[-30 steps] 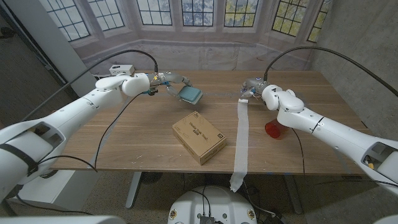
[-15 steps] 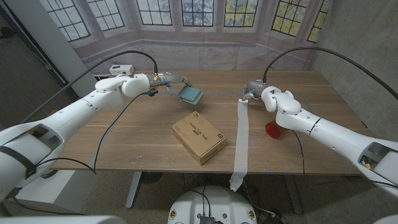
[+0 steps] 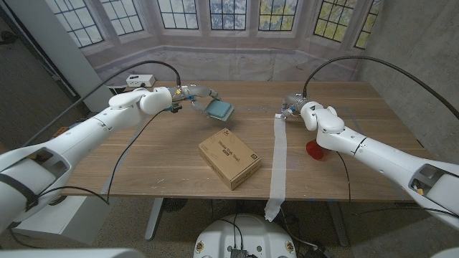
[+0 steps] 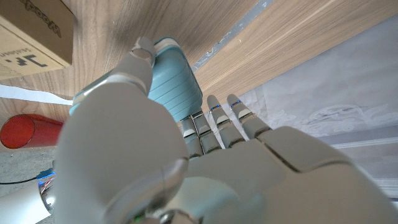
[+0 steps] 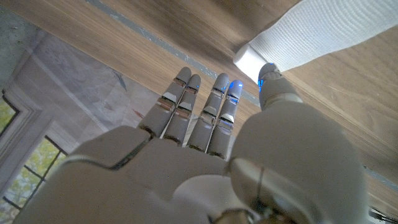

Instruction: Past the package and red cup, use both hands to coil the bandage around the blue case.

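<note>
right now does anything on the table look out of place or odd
The long white bandage strip runs across the wooden table and droops over its front edge. The red plastic cup lies on its side. Nothing looks spilled or damaged.

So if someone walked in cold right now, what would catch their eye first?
Probably the long white bandage, unrolled across the table and hanging over its near edge, its far end at the right hand's fingertips. Next, the left hand gripping the blue case at the far side, beyond the cardboard package in the middle.

Blue case point(image 3: 218, 109) (held), bandage point(image 3: 277, 159) outstretched
</note>
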`<state>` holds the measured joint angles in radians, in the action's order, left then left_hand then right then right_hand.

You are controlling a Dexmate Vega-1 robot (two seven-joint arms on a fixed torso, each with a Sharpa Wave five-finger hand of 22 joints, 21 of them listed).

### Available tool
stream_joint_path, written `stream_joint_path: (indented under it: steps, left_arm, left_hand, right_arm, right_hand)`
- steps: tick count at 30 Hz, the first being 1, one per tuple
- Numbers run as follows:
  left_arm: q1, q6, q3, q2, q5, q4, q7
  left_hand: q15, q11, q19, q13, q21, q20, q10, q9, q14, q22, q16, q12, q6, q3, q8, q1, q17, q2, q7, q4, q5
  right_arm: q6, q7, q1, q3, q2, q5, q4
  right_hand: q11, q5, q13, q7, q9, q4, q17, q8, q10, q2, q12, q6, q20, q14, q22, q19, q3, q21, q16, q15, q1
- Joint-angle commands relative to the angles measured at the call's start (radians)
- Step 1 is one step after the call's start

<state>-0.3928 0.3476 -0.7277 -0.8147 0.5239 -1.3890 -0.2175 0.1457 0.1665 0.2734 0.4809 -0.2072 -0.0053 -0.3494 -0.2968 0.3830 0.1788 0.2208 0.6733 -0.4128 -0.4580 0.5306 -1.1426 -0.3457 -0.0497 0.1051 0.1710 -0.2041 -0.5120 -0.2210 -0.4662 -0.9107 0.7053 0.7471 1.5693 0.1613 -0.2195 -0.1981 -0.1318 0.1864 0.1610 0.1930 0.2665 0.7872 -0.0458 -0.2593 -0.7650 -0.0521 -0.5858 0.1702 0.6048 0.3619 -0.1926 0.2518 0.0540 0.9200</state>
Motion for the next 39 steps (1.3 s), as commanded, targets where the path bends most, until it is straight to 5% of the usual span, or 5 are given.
stream_joint_path:
  steps: [1, 17, 39]
  left_arm:
    - [-0.016, -0.016, 0.009, -0.001, -0.012, -0.006, 0.007]
    - [-0.014, -0.014, 0.003, 0.007, -0.025, 0.021, 0.013]
    - [-0.008, -0.009, -0.004, 0.008, -0.031, 0.03, 0.009]
  left_hand:
    - [0.001, 0.049, -0.005, 0.208, 0.001, -0.001, -0.071, -0.022, 0.008, 0.003, -0.005, 0.019, -0.051, -0.026, 0.255, 0.04, -0.006, 0.056, 0.009, -0.02, -0.005]
    - [0.0, 0.049, -0.006, 0.212, 0.001, -0.001, -0.072, -0.015, 0.009, 0.003, -0.007, 0.017, -0.05, -0.029, 0.261, 0.044, -0.008, 0.055, 0.005, -0.019, -0.005]
    - [-0.001, 0.049, -0.007, 0.216, 0.002, -0.002, -0.077, -0.008, 0.01, 0.003, -0.009, 0.016, -0.051, -0.033, 0.27, 0.047, -0.011, 0.059, 0.007, -0.019, -0.006]
  right_arm:
    - [0.022, 0.014, 0.025, -0.02, -0.028, -0.001, -0.063]
    - [0.029, 0.027, 0.051, -0.048, -0.052, -0.004, -0.113]
    - [0.008, 0.1, 0.015, -0.054, -0.048, 0.016, -0.114]
  right_hand:
    - [-0.002, -0.007, -0.002, 0.0, 0.001, -0.002, 0.003, 0.004, 0.014, -0.008, -0.006, -0.012, -0.01, -0.013, 0.001, 0.005, 0.009, -0.006, 0.006, 0.149, 0.003]
    - [-0.004, -0.011, -0.004, -0.003, 0.001, -0.002, 0.007, 0.004, 0.061, -0.009, -0.011, -0.046, -0.02, -0.047, 0.002, 0.017, 0.026, -0.008, 0.004, 0.161, 0.009]
    - [-0.013, -0.015, -0.017, 0.0, 0.002, 0.0, 0.015, 0.005, 0.113, -0.006, -0.025, -0.094, -0.03, -0.103, 0.002, 0.028, 0.054, -0.008, 0.005, 0.167, 0.022]
